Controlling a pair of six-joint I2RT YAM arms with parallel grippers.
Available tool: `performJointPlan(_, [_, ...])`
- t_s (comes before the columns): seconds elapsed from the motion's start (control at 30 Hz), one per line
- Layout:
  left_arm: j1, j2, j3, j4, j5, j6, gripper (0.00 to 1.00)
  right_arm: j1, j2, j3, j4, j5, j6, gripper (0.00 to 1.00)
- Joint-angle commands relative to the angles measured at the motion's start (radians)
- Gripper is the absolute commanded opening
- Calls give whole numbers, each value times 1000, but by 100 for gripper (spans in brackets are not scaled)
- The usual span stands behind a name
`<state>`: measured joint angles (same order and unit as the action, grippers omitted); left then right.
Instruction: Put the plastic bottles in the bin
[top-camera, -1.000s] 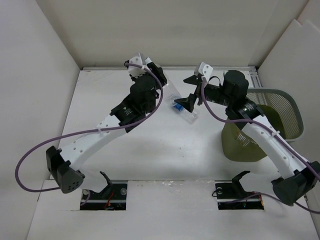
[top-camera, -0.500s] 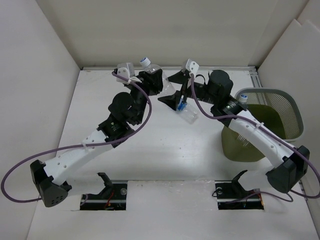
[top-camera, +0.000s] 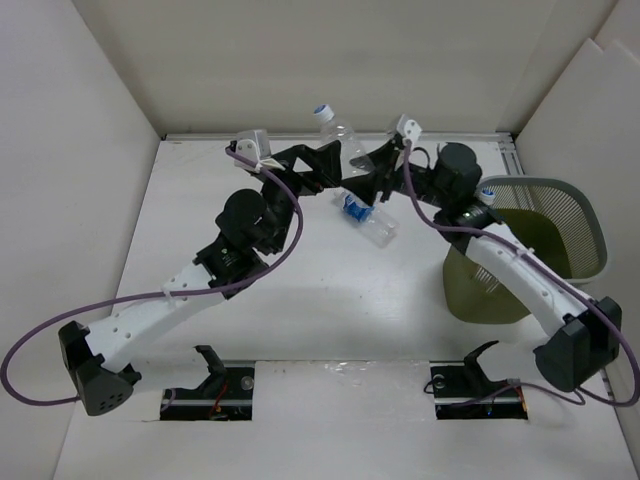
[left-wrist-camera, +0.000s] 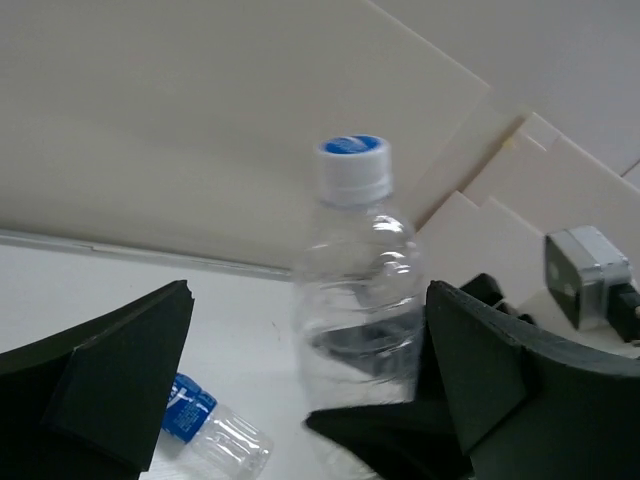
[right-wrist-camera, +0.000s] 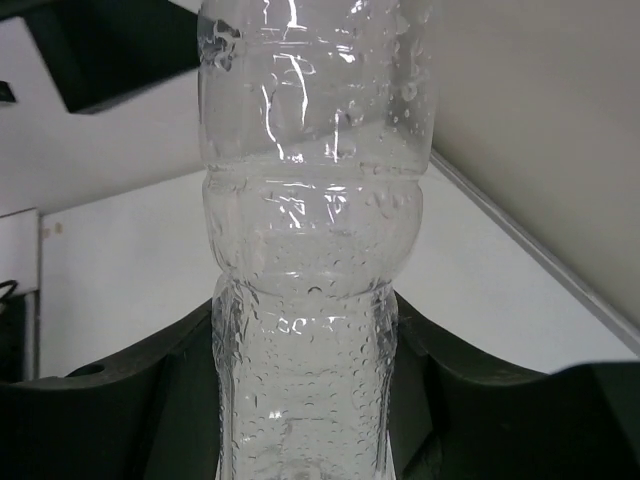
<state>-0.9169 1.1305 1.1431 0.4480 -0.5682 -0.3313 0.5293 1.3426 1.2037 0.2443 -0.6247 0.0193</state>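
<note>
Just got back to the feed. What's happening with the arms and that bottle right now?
A clear bottle with a blue-and-white cap is held upright between the two arms near the back of the table. The right tool is closed on its lower body. The left tool is open, its jaws standing on either side without touching it. It looks like a handover toward the bin on the right. A second bottle, blue-labelled, lies on the table just below.
</note>
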Motion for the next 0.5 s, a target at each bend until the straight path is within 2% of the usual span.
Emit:
performJointPlan(0.0, [-2, -11, 70, -34, -19, -60, 100, -139, -170, 2, -86, 23, -53, 0])
performJointPlan(0.2, [10, 110, 157, -262, -73, -146, 100, -454, -460, 2, -437, 79, -121, 0])
performJointPlan(0.23, [10, 129, 158, -279, -64, -146, 100, -544, -491, 2, -492, 113, -130, 0])
performJointPlan(0.33, [19, 195, 167, -304, -20, -192, 100, -702, -611, 2, -678, 221, -130, 0])
performJointPlan(0.4, [19, 247, 178, -327, 7, -225, 100, -758, -658, 2, -741, 272, -130, 7])
performJointPlan(0.47, [29, 288, 230, -390, 30, -256, 100, -784, -703, 2, -816, 359, -130, 22])
